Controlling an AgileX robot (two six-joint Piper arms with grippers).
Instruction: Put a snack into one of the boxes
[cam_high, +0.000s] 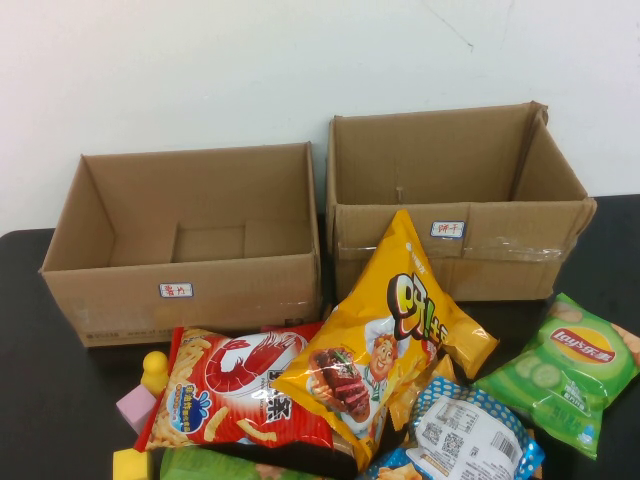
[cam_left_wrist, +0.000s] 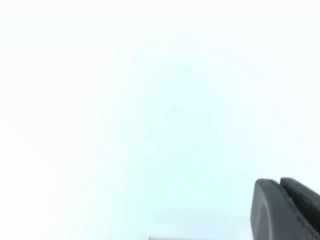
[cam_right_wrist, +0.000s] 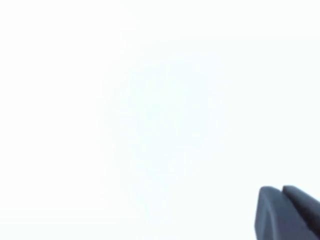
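Note:
Two open cardboard boxes stand at the back of the black table: the left box (cam_high: 185, 240) and the right box (cam_high: 455, 205), both empty. In front lie several snack bags: a yellow bag (cam_high: 385, 335) leaning upright, a red shrimp-chip bag (cam_high: 235, 385), a green Lay's bag (cam_high: 565, 365) and a blue-and-white bag (cam_high: 465, 435). Neither arm shows in the high view. My left gripper (cam_left_wrist: 279, 182) and my right gripper (cam_right_wrist: 281, 189) each show only in their wrist views, fingertips pressed together against a blank white background, holding nothing.
Toy blocks lie at the front left: a yellow peg (cam_high: 155, 370), a pink block (cam_high: 137, 407) and a yellow block (cam_high: 130, 465). A green packet (cam_high: 215, 466) lies under the red bag. A white wall stands behind the boxes.

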